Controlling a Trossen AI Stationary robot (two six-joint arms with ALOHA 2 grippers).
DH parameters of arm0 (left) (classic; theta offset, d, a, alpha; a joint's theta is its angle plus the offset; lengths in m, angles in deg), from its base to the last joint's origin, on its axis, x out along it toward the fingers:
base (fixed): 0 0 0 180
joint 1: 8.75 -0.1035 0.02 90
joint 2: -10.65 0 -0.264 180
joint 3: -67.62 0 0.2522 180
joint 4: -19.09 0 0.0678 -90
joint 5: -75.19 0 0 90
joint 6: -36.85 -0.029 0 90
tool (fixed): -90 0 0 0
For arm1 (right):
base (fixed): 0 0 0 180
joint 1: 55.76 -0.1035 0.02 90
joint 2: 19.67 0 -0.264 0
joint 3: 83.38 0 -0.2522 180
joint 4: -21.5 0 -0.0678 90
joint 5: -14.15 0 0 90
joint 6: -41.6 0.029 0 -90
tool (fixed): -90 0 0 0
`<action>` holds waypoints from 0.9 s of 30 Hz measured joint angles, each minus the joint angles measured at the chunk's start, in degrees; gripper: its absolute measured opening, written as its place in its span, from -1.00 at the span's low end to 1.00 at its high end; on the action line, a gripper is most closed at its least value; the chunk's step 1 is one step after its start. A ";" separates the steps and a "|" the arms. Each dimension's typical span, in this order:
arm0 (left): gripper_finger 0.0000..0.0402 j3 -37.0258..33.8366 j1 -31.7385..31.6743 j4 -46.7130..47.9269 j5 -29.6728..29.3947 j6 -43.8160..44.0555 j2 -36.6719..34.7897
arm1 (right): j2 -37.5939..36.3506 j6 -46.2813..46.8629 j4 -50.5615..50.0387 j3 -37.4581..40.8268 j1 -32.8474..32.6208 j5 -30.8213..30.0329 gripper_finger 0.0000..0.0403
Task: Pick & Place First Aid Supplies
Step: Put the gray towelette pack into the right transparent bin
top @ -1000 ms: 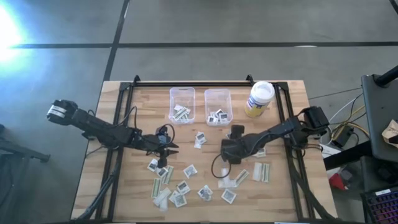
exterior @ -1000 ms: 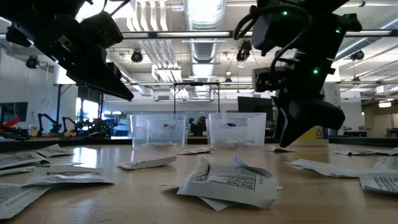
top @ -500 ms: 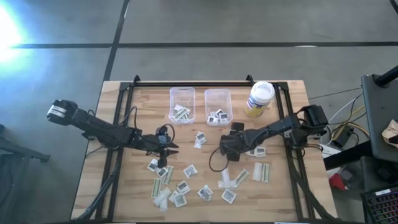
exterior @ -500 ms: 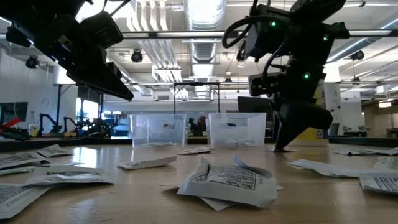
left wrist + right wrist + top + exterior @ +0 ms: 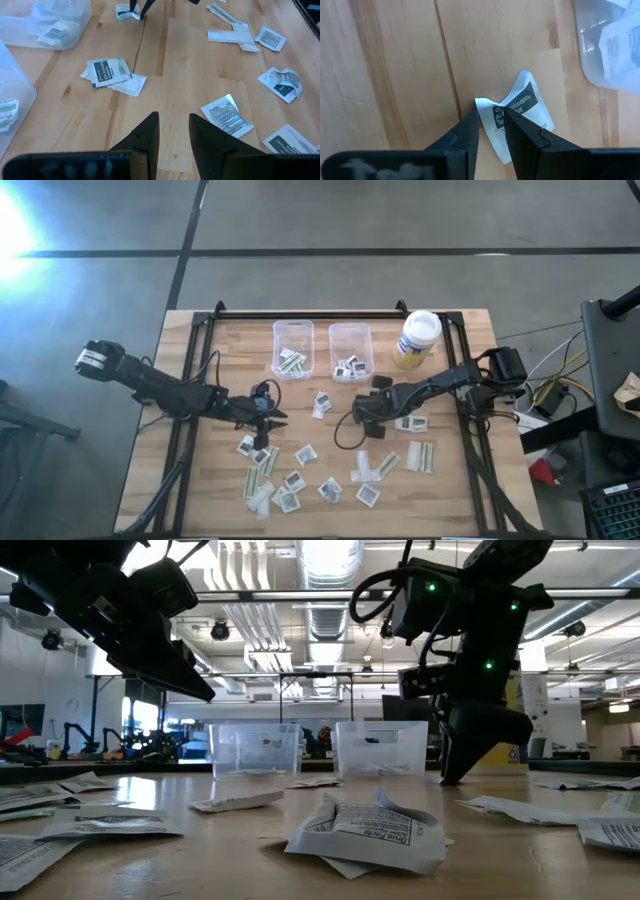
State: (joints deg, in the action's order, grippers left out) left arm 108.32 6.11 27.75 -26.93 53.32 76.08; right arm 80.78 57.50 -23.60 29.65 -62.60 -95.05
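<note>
Down at the middle of the table [image 5: 200,500], just in front of the right-hand clear bin [image 5: 351,351], my right gripper [image 5: 492,131] has its two dark fingers drawn close together, with a bent white antiseptic towelette packet [image 5: 516,107] between and beneath the tips, not yet gripped. That packet is square, white with a dark printed band, and one corner curls up off the wood. In the low view the fingertips of this gripper reach down to the tabletop.

My left gripper [image 5: 173,131] hangs above the boards left of centre with a narrow gap between its fingers and nothing in it; bare wood shows through the gap.

Most of the other first aid packets [image 5: 300,470] lie scattered flat on the near half of the table: square white ones with dark print and long pale strips. Several already sit inside the two bins.
</note>
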 joint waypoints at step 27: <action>-0.51 0.00 0.00 0.00 0.00 0.04 0.02 | -3.22 0.78 -3.55 -5.61 -1.90 5.80 -0.96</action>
State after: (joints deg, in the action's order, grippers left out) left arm 108.32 6.11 27.74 -26.93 53.36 76.10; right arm 77.56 58.28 -27.15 24.04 -64.50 -89.25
